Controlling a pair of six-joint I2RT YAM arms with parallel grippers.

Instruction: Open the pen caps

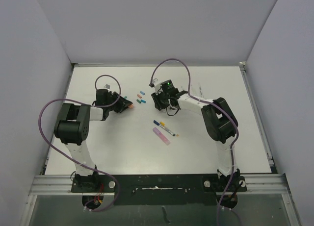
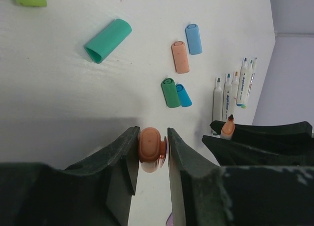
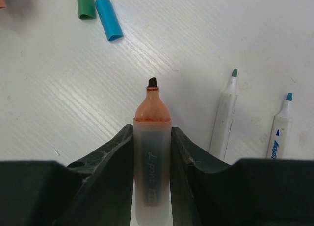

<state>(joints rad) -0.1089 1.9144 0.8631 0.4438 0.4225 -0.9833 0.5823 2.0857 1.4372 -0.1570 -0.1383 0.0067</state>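
Step in hand: I judge the pull-apart of the orange pen done; cap and body are in separate grips, well apart.
Next move, left: I'd lower the orange cap [image 2: 151, 150] and let it go on bare worktop [image 1: 122, 152] short of the loose caps, so nothing gets knocked.
Next move, right: I'd lay the orange pen [image 3: 152, 138] down beside the bare pens, then pick the next capped one.
Left arm pose: elbow folded back on the left, forearm reaching away and inward, wrist low over the worktop.
Left fingers [image 2: 128, 150]: narrow, pinching the orange cap from both sides, its rounded end facing the wrist camera.
Loose caps: five lie ahead of the left fingers, namely the teal cap [image 2: 108, 39], salmon cap [image 2: 180, 57], light blue cap [image 2: 194, 38], and green cap [image 2: 170, 92] touching the cyan cap [image 2: 184, 95]. A lime one is cut off by the frame.
Right arm pose: elbow out to the right, forearm reaching inward toward the left fingers.
Right fingers [image 3: 125, 147]: narrow, clamped on the orange pen's pale barrel, dark nib bare and pointing ahead.
Bare pens [image 3: 224, 113]: just right of the right fingers, tips uncovered.
Unclear: pens nearer the bases in the top view; too small to tell if capped.
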